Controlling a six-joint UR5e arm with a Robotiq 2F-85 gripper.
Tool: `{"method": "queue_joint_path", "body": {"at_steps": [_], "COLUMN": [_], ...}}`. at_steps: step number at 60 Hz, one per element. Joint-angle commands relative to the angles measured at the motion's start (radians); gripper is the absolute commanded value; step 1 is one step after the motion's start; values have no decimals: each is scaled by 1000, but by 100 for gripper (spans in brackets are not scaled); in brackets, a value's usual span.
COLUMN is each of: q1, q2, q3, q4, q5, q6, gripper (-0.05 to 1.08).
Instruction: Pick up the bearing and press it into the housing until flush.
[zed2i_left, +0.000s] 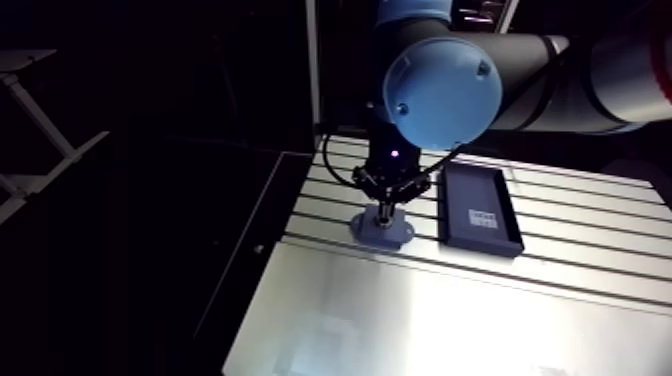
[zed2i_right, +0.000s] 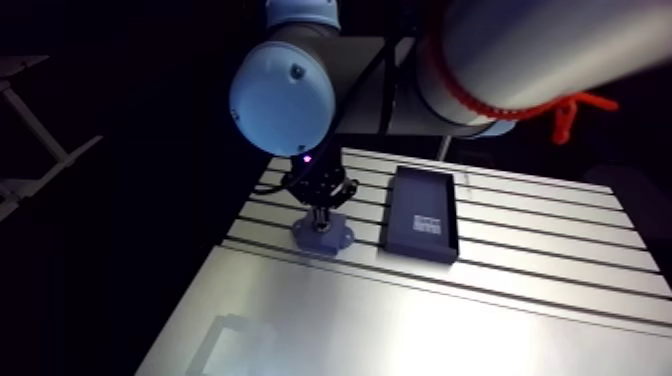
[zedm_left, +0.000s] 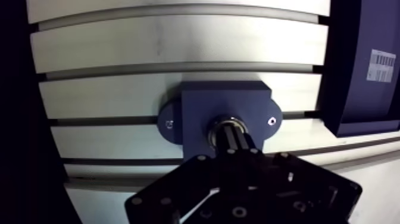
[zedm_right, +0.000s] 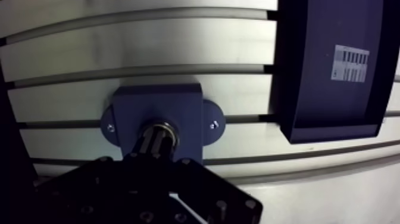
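Note:
The dark blue housing (zedm_left: 196, 110) is a square block with two screwed ears, fixed on the slotted table (zedm_left: 149, 42). The bearing (zedm_left: 221, 124) shows as a shiny metal ring seated in the housing's bore. My gripper (zedm_left: 235, 140) stands straight above it, its two dark fingers shut together with the tips resting on the ring's middle. How deep the bearing sits is hidden by the fingers. In the arm view the gripper (zed2i_left: 385, 208) comes straight down onto the housing (zed2i_left: 382, 234).
A dark rectangular tray (zed2i_left: 480, 210) with a white label lies on the table beside the housing, seen also in the wrist view as the tray (zedm_right: 333, 71). The table's edge (zed2i_left: 262, 250) drops off on the housing's other side.

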Motion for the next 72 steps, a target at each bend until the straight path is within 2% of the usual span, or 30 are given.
{"method": "queue_joint_path", "body": {"at_steps": [1, 72], "q1": [1, 1], "q2": [4, 7], "q3": [2, 6], "q4": [-4, -4], "q5": [0, 0], "q6": [-2, -3], "gripper": [107, 107]}}
